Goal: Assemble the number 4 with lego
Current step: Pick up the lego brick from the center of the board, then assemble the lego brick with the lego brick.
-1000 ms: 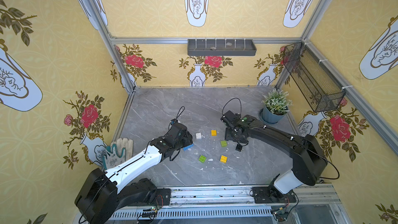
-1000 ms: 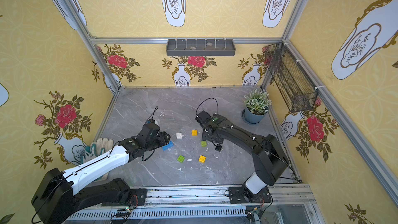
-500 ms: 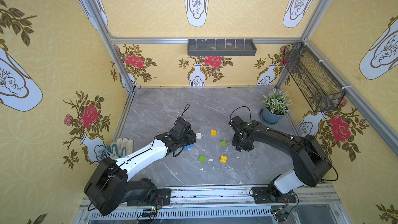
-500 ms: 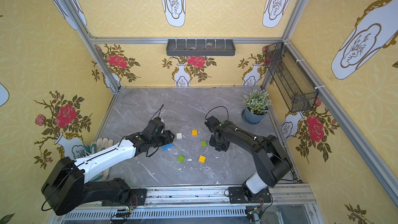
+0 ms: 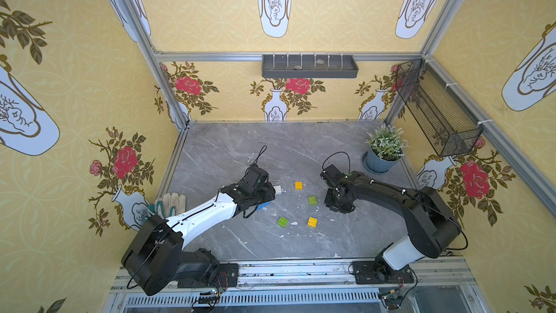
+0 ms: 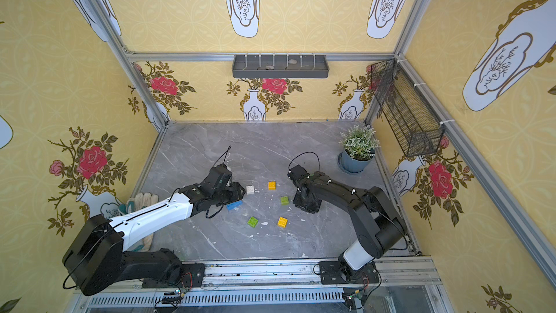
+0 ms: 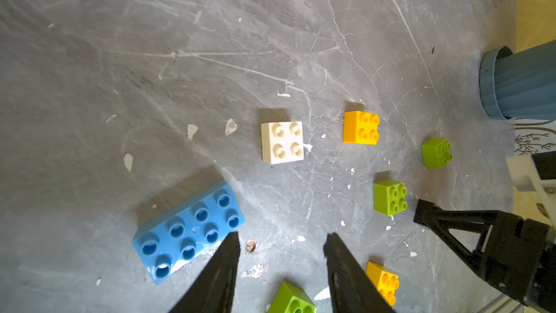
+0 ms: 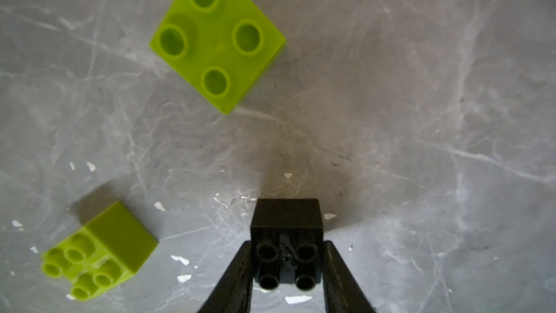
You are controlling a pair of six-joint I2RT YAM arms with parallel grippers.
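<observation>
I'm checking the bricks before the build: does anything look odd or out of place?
A black brick sits gripped in the right claw, unlike the bright bricks nearby. White flecks dot the grey tabletop, and work gloves lie beside the left arm.

**Bright, even light; wrist views softer**

Both top views are bright and sharp, and the walls bow toward the picture edges. The white brick point(image 7: 282, 142) casts a short, soft shadow on the worktop point(image 7: 120, 55). The blue brick point(image 7: 189, 230) shows a small glare spot. In the right wrist view the green brick point(image 8: 99, 254) nearer the camera is blurred.

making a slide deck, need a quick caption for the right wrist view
Right pincer gripping a black brick on the grey table, two green bricks loose beside it.
</observation>
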